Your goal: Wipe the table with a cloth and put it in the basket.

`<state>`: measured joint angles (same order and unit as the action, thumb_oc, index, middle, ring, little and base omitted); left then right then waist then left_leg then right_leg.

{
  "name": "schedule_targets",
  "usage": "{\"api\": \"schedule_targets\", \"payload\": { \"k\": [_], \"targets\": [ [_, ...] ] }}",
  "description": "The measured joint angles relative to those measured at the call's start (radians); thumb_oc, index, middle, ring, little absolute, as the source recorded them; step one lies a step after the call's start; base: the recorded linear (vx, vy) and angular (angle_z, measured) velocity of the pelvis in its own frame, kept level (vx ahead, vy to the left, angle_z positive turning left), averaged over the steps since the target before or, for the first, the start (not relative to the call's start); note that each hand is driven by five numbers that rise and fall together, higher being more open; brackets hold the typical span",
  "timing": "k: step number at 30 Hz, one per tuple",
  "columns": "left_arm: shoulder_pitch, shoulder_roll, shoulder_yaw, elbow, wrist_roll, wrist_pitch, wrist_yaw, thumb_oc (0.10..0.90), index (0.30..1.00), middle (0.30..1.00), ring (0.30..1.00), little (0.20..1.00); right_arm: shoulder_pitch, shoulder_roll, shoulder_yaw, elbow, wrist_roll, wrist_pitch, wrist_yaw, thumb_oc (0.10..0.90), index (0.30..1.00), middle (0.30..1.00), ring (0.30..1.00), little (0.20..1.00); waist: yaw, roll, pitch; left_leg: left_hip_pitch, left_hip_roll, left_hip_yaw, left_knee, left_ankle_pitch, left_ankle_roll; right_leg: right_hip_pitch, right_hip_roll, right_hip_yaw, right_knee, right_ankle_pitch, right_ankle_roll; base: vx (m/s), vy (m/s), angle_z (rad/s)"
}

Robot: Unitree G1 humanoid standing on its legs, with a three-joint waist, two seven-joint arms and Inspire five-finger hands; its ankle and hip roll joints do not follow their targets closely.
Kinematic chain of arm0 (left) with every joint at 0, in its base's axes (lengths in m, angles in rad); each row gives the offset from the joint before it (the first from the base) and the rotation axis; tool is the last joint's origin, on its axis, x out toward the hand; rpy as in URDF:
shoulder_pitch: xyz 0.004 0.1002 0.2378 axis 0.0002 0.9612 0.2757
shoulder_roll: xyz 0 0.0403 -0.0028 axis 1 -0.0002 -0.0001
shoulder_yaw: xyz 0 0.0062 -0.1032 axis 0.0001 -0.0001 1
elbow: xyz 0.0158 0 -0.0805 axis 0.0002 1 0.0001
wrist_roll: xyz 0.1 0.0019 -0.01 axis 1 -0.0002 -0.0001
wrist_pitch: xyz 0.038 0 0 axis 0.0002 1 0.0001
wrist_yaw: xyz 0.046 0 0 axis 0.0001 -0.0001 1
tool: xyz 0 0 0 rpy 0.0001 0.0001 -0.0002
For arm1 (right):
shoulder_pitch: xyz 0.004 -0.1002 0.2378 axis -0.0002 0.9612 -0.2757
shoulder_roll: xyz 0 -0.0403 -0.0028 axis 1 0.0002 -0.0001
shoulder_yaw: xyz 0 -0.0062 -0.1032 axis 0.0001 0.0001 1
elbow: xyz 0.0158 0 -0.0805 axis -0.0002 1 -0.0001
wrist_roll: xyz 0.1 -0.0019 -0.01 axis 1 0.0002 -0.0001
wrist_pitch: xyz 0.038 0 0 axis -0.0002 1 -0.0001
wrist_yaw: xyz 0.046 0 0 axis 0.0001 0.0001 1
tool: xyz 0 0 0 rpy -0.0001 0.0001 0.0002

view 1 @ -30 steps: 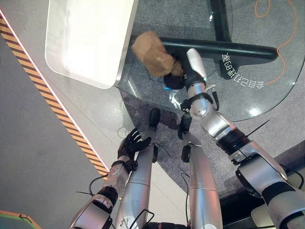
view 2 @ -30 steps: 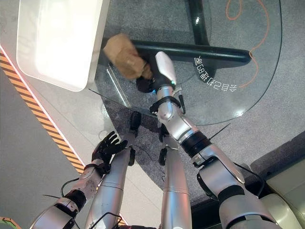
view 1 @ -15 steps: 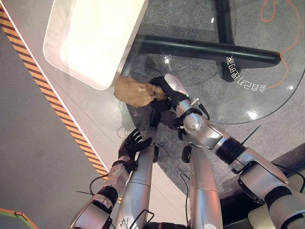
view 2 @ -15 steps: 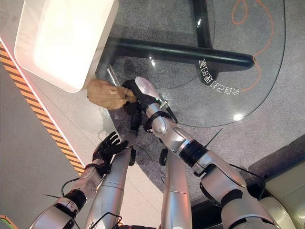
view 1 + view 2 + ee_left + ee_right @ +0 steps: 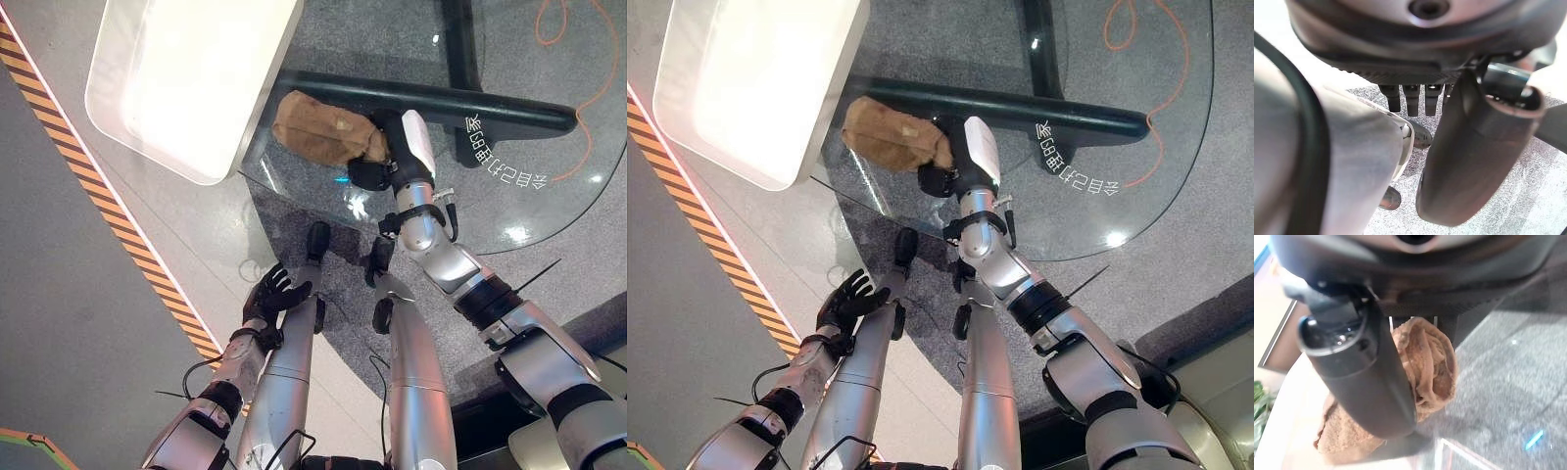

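A crumpled brown cloth (image 5: 321,127) lies on the round glass table (image 5: 509,196), near its left side. My right hand (image 5: 370,172) is shut on the cloth's right end and presses it to the glass. The right wrist view has the cloth (image 5: 1432,367) bunched between the thumb (image 5: 1364,377) and the curled fingers. Just left of the cloth stands the white basket (image 5: 176,88), long with rounded corners. My left hand (image 5: 275,293) hangs low beside the table, open, holding nothing; its straight fingers (image 5: 1410,100) show in the left wrist view.
A black table base (image 5: 490,103) shows through the glass. An orange cable (image 5: 588,88) runs over the grey floor at the far right. Yellow-and-black striped tape (image 5: 118,230) crosses the floor on the left.
Half a second ago the right hand had dragged the cloth to the table's near edge by the basket's corner. Now it has pushed it outward over the glass again. The left hand has stayed still.
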<state>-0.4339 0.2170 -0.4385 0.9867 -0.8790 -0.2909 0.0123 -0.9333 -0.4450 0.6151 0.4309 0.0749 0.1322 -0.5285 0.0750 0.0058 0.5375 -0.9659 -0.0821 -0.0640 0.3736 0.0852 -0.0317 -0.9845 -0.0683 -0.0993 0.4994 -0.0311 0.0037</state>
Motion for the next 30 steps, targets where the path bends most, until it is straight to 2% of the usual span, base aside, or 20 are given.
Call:
{"api": "schedule_targets", "payload": {
  "k": [3,8,15,17,22,25,30],
  "targets": [
    [0.0,0.002,-0.004,-0.001,0.0,0.0,0.0,0.8,0.9,0.9,0.9,0.9,-0.025,-0.001,-0.001,0.04,0.007,-0.002,-0.021,0.1,0.3,0.3,0.3,0.2,-0.002,0.0,0.0,0.0,0.001,0.001,0.012,-0.005,0.007,0.006,0.002,0.001,0.0,0.001,0.003,0.0,0.0,0.0],
    [0.0,0.01,-0.005,-0.001,0.0,-0.002,-0.005,0.8,0.9,0.9,0.9,0.9,-0.091,-0.012,-0.014,0.155,0.046,-0.043,-0.069,0.1,0.3,0.3,0.3,0.2,0.0,-0.003,0.0,-0.003,0.0,0.002,0.015,-0.008,0.011,0.007,0.002,0.003,-0.017,0.005,0.014,0.0,-0.004,-0.01],
    [0.004,0.048,-0.019,-0.005,-0.001,0.0,-0.005,0.8,0.9,0.9,0.9,0.9,-0.103,-0.052,-0.058,0.192,0.13,-0.101,-0.128,0.1,0.3,0.3,0.3,0.2,-0.001,-0.024,0.004,-0.017,0.002,0.005,0.015,-0.008,0.011,0.006,0.007,0.006,-0.045,0.019,0.022,0.0,0.002,-0.02],
    [0.014,0.058,-0.019,-0.008,-0.002,-0.002,-0.007,0.8,0.9,0.9,0.9,0.9,-0.089,-0.053,-0.12,0.213,0.216,-0.139,-0.165,0.1,0.3,0.3,0.3,0.2,0.002,-0.032,0.004,-0.017,0.003,0.018,0.015,-0.011,0.018,0.006,0.013,0.019,-0.051,0.025,0.023,0.0,0.022,-0.1],
    [0.037,0.069,-0.018,-0.016,-0.005,-0.006,-0.005,0.8,0.9,0.9,0.9,0.9,-0.046,-0.069,-0.289,0.271,0.353,-0.194,-0.252,0.1,0.3,0.3,0.3,0.2,-0.013,-0.033,0.004,-0.014,-0.003,0.047,0.015,-0.017,0.044,0.006,0.007,0.049,-0.055,0.032,0.036,0.0,0.028,-0.09],
    [0.046,0.073,-0.017,-0.016,-0.007,-0.009,-0.003,0.8,0.9,0.9,0.9,0.9,-0.022,-0.072,-0.327,0.287,0.4,-0.222,-0.293,0.1,0.3,0.3,0.3,0.2,-0.03,-0.033,0.004,-0.012,-0.003,0.063,0.015,-0.021,0.049,0.008,0.005,0.058,-0.064,0.039,0.046,0.0,0.014,-0.14],
    [0.052,0.083,-0.018,-0.043,-0.008,-0.006,-0.001,0.8,0.9,0.9,0.9,0.9,0.03,-0.078,-0.33,0.291,0.453,-0.26,-0.351,0.1,0.3,0.3,0.3,0.2,-0.039,-0.033,0.004,0.003,-0.002,0.077,0.009,-0.022,0.053,0.014,0.006,0.076,-0.067,0.04,0.047,0.0,0.009,-0.07]
  ]
}}
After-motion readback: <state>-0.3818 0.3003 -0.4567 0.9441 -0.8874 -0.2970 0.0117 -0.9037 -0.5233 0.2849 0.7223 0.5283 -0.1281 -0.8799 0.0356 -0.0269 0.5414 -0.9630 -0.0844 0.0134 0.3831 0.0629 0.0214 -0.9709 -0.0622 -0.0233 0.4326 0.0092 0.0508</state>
